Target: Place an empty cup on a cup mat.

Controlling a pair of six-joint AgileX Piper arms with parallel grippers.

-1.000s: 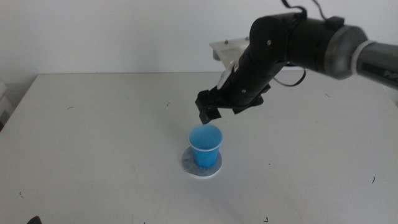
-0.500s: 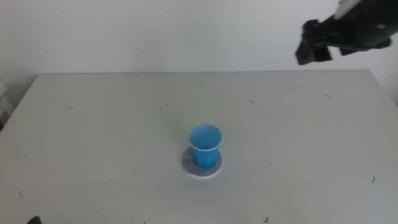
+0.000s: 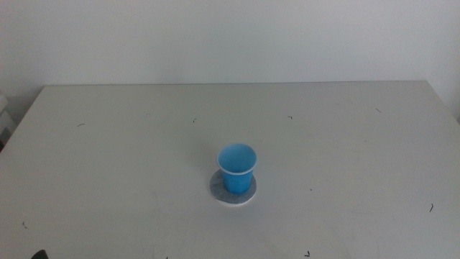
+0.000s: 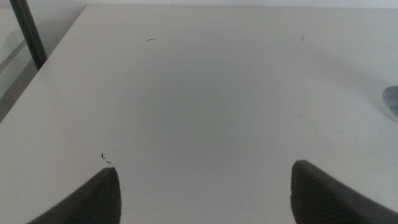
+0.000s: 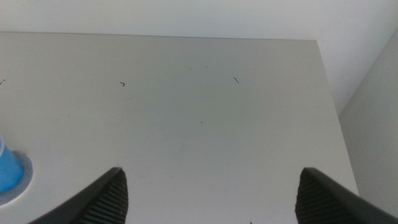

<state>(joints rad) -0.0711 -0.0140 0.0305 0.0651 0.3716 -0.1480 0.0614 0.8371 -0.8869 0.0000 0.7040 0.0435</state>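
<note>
The blue cup [image 3: 236,168] stands upright on the round grey cup mat [image 3: 246,194] near the middle of the table in the middle view. Neither arm shows over the table in that view. My right gripper [image 5: 211,183] is open and empty, well away from the cup; the right wrist view shows only a slice of the cup [image 5: 6,171] and the mat [image 5: 25,177] at its edge. My left gripper [image 4: 205,183] is open and empty over bare table; an edge of the mat [image 4: 392,102] shows in the left wrist view.
The white table [image 3: 345,144] has a few small dark marks. A dark pole [image 4: 28,31] stands off the table's edge in the left wrist view. The table's far corner and side edge [image 5: 329,81] show in the right wrist view.
The right arm has drawn back from just above the cup, up and to the right, and has left the middle view. The cup and mat have not moved.
</note>
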